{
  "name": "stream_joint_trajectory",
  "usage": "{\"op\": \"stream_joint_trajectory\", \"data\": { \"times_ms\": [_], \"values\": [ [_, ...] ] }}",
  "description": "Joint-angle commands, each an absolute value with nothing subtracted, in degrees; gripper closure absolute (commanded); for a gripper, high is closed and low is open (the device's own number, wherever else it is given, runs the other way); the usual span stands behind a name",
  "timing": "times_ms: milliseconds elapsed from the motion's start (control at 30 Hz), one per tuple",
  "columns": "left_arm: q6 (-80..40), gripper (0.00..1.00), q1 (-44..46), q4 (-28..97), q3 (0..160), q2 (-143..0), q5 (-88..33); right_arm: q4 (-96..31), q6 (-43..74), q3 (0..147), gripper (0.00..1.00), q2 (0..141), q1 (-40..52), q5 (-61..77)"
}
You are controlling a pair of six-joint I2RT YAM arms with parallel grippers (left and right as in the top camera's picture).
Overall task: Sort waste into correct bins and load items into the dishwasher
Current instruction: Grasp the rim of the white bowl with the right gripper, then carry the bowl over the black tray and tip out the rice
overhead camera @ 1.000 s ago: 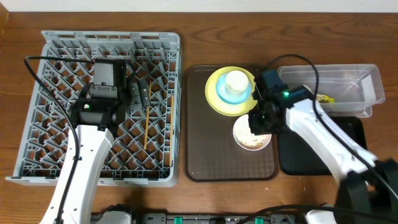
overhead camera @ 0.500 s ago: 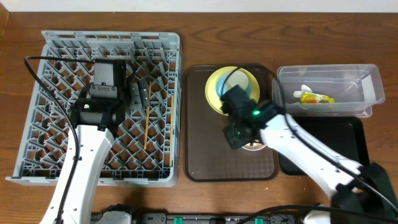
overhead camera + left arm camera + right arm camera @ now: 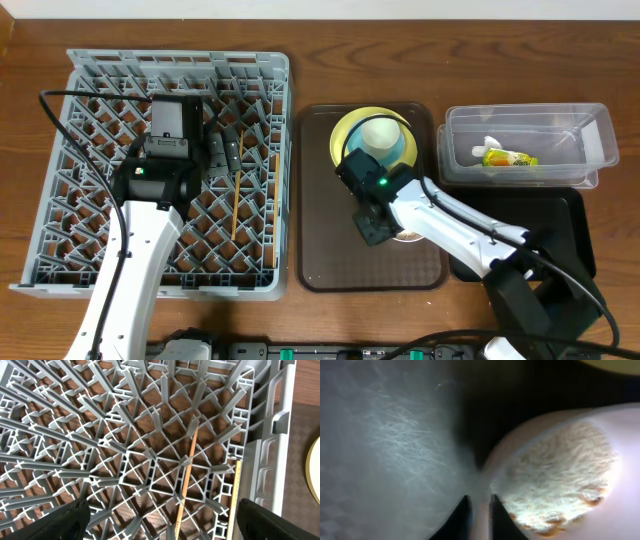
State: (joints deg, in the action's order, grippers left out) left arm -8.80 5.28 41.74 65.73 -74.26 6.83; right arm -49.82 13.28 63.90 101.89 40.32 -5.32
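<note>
Jaws of the right gripper [image 3: 480, 510] stood pinched on the left rim of the white bowl [image 3: 625, 425], rice crumbs [image 3: 555, 480] inside, on the brown tray [image 3: 330, 250], a hold judged fit for tipping waste out; left gripper [image 3: 165, 517] hung wide open, empty, over the dish rack [image 3: 125, 435].

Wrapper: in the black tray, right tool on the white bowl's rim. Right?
No. The wrapper lies in the clear tub, not the black tray; overhead shows it. The right tool does pinch the white bowl at its rim.
</note>
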Motion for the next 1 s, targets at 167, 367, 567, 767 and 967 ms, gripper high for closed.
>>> {"op": "stream_joint_trajectory", "data": {
  "times_ms": [167,367,567,767,967],
  "values": [
    [-8.9,0.06,5.0,41.7,66.0,-74.2,7.6,-50.2,13.2,63.5,0.95,102.3,40.8,-1.5],
    [-8.9,0.06,5.0,41.8,66.0,-74.2,7.6,-50.3,13.2,63.5,0.99,102.3,40.8,-0.4],
    [-8.9,0.06,5.0,41.7,66.0,-74.2,7.6,-50.6,13.2,63.5,0.81,102.3,40.8,-0.4],
    [-8.9,0.06,5.0,41.7,66.0,-74.1,7.6,-50.0,13.2,62.9,0.81,102.3,41.0,-0.6],
    [-8.9,0.06,5.0,41.7,66.0,-74.2,7.6,-48.8,13.2,61.6,0.83,102.3,40.9,-1.7]
  ]
}}
